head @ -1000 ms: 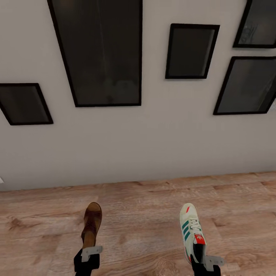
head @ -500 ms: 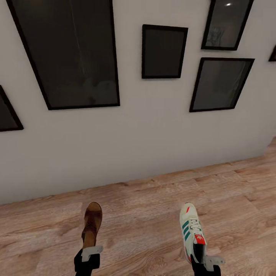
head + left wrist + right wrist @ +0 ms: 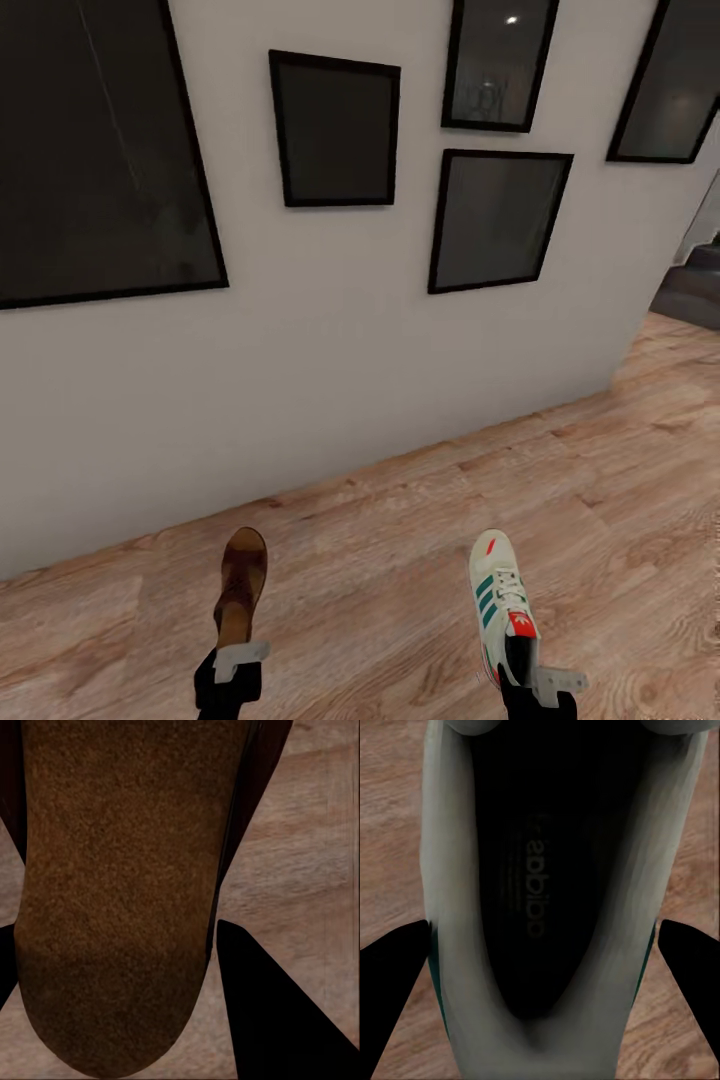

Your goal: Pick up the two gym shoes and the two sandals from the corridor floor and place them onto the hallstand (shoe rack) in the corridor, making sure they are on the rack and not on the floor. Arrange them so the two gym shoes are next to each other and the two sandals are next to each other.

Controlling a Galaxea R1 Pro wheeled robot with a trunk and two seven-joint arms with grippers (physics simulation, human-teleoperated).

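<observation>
Two shoes ride in front of me on the head view: my left end effector [image 3: 238, 655] grips the heel of a brown sandal [image 3: 241, 585], and my right end effector [image 3: 530, 678] grips the heel of a white gym shoe [image 3: 500, 595], both carried above the corridor floor [image 3: 400, 560] near a wall [image 3: 330, 350] hung with dark frames [image 3: 335, 130]. On the left wrist view, the sandal's [image 3: 120, 892] tan footbed sits between the dark fingers [image 3: 277, 1012]. On the right wrist view, the gym shoe's [image 3: 450, 945] opening lies between the fingers [image 3: 390, 982], clamped at both sides.
</observation>
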